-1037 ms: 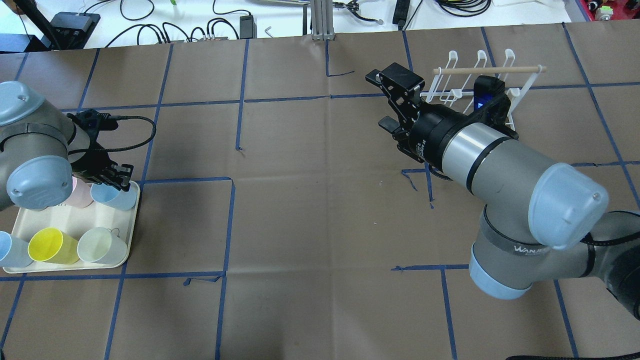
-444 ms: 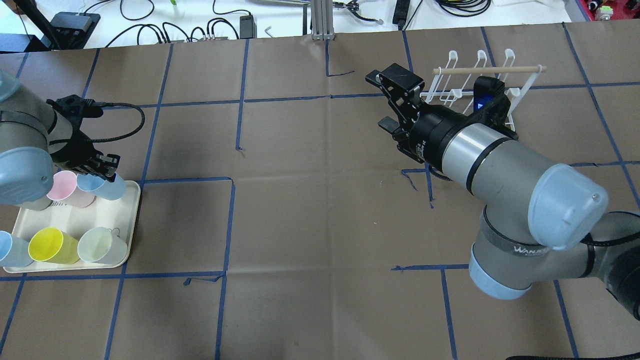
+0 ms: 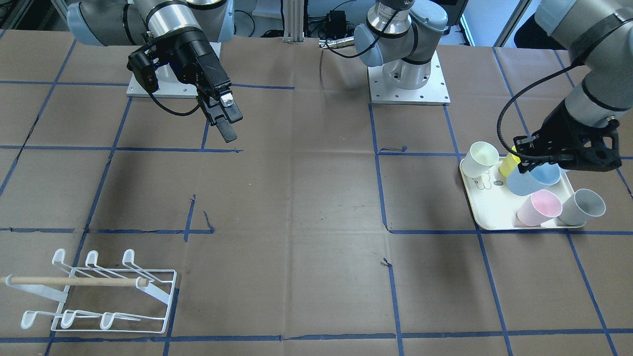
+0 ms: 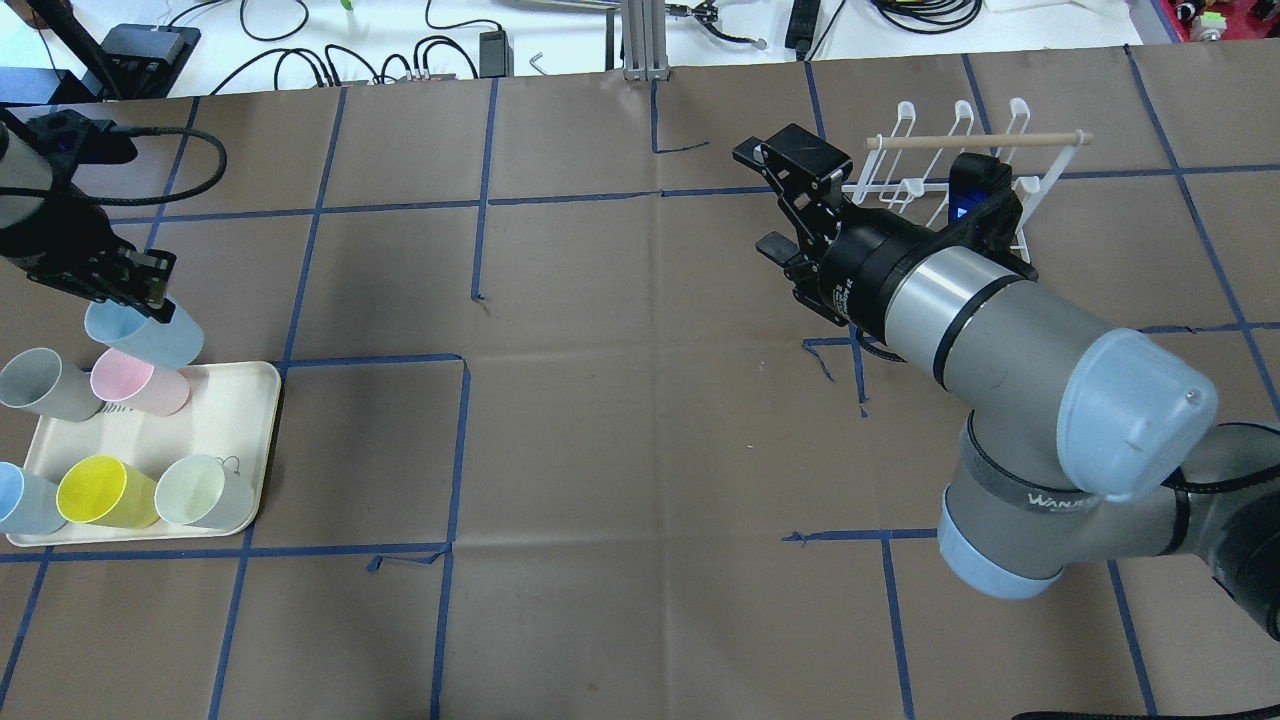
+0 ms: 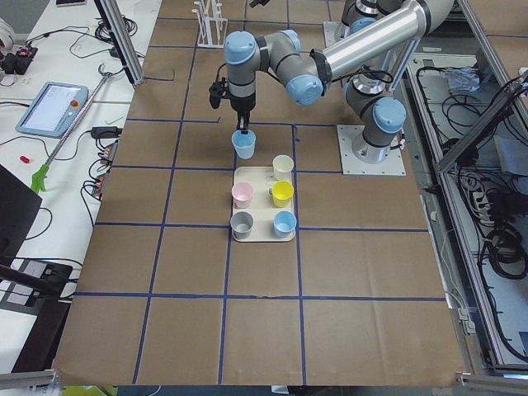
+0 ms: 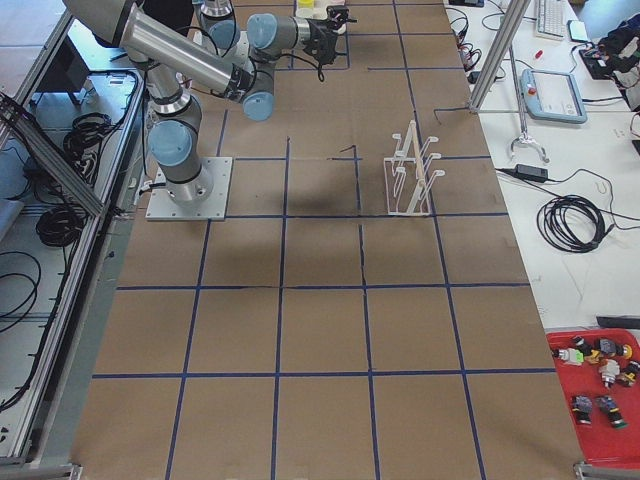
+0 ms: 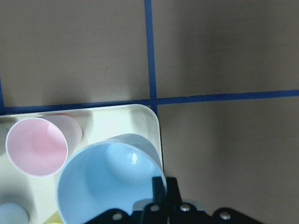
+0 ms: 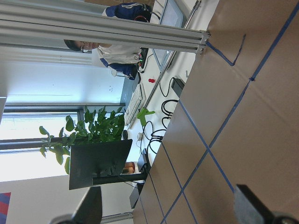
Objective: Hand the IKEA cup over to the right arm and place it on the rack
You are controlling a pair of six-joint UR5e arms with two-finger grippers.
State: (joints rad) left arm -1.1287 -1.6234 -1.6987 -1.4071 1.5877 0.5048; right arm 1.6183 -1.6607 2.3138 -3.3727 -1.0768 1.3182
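Over corner of cream tray (image 4: 250, 440), left gripper (image 4: 140, 298) is closed on rim of blue cup (image 4: 150, 335); cup is hung clear of tray. Right gripper (image 4: 757, 200) is seen wide open, empty, above desk (image 4: 620, 420), well apart from white rack (image 3: 74, 281).

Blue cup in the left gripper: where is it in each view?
Front-facing: blue cup at right, by the tray, in the left gripper.
Overhead: blue cup far left, above the tray in frame.
Exterior left: blue cup upper centre, above the tray in frame.
Exterior right: too small to tell.
Left wrist: blue cup lower left.
Right wrist: not in it.
Shared landmark: the tray.
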